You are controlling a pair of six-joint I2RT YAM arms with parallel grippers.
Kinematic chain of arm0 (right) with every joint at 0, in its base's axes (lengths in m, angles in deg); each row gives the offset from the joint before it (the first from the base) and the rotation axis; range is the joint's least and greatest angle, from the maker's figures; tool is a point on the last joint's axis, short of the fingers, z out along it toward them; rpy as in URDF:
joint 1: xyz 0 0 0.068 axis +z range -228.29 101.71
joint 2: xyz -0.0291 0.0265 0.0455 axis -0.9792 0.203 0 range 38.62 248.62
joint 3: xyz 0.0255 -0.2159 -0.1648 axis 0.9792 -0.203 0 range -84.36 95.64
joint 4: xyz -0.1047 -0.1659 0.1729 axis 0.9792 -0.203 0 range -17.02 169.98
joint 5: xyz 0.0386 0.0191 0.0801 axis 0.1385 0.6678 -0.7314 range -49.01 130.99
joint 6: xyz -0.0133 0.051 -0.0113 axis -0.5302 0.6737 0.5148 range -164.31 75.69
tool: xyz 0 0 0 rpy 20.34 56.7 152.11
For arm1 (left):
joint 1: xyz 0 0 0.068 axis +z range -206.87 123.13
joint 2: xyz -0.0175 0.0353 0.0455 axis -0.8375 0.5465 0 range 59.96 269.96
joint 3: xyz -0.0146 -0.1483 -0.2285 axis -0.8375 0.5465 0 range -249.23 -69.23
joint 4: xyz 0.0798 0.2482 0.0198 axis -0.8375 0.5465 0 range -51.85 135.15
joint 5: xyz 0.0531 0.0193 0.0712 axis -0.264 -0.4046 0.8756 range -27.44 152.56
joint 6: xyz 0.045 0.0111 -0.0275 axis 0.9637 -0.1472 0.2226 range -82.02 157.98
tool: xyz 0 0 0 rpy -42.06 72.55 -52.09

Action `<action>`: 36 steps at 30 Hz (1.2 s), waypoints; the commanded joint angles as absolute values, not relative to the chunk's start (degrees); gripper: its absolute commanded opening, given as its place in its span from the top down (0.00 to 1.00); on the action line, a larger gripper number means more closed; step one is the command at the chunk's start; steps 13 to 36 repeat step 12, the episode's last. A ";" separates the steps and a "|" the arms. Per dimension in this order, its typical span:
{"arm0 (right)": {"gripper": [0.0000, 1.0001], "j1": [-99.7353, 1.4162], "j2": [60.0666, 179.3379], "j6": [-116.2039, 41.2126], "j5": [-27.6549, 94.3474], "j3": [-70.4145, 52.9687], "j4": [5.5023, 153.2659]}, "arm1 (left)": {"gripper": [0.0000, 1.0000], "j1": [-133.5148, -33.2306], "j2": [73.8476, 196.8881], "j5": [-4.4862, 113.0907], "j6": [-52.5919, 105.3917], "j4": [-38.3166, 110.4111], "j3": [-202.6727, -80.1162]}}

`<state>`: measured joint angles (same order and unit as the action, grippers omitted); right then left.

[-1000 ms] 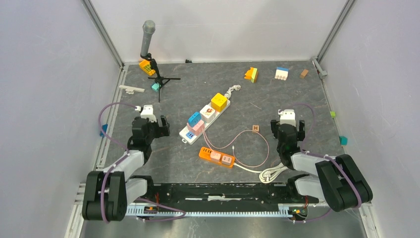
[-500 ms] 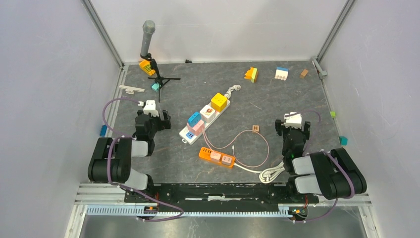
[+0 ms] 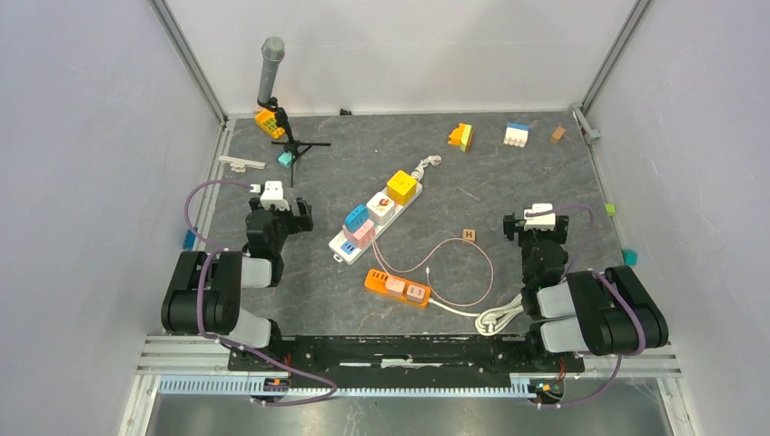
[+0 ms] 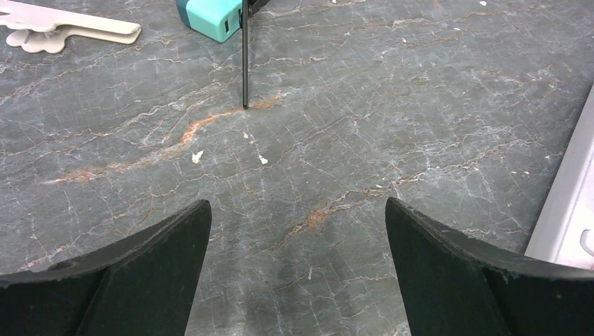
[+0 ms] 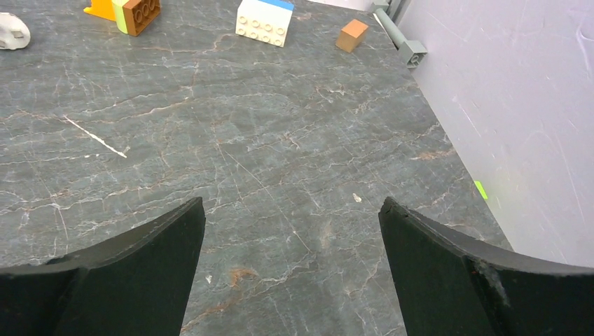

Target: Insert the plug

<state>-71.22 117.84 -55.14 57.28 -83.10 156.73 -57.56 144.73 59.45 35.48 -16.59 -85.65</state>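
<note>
White plug (image 3: 495, 318) lying behind right tool (image 3: 536, 227), well apart from left tool (image 3: 280, 214), both spread wide, holding nothing

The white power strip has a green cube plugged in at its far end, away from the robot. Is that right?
Not quite. The cube at the far end of the white power strip is a yellow cube, not a green one. It does sit at the end away from the robot. The top external view shows it.
</note>
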 commanded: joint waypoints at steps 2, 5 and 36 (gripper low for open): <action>0.02 -71.43 117.65 -56.00 55.82 -89.10 161.27 | 0.00 -57.26 144.53 60.37 36.70 -20.61 -85.59; 0.02 -71.49 117.64 -56.00 55.77 -89.13 161.15 | 0.00 -57.31 144.54 60.41 36.71 -20.45 -85.70; 0.02 -71.45 117.55 -56.00 55.78 -89.11 161.01 | 0.00 -57.66 144.38 61.07 36.86 -20.70 -85.48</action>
